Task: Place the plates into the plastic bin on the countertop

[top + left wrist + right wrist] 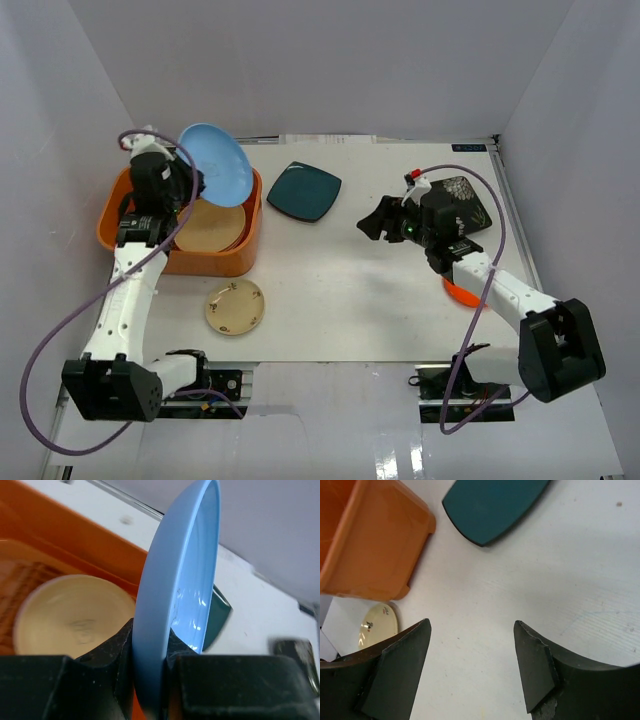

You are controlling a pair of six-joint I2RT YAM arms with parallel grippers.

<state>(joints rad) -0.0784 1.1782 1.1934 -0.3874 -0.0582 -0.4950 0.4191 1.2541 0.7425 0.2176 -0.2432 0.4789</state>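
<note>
My left gripper (185, 180) is shut on the rim of a light blue plate (215, 165), held tilted on edge above the orange plastic bin (135, 188); the plate fills the middle of the left wrist view (180, 590). A cream plate (75, 615) lies in the bin on top of a tan one (212, 224). A square dark teal plate (304, 191) lies on the white countertop (360, 290) at centre back. A small speckled beige plate (235, 307) lies in front of the bin. My right gripper (375, 222) is open and empty, above bare countertop (480, 645). A black floral plate (466, 205) and an orange plate (462, 293) show partly under my right arm.
White walls enclose the countertop on three sides. A metal rail (515, 215) runs along the right edge. In the right wrist view the bin's corner (375, 545), the teal plate (490, 505) and the beige plate (377, 625) are ahead of the fingers.
</note>
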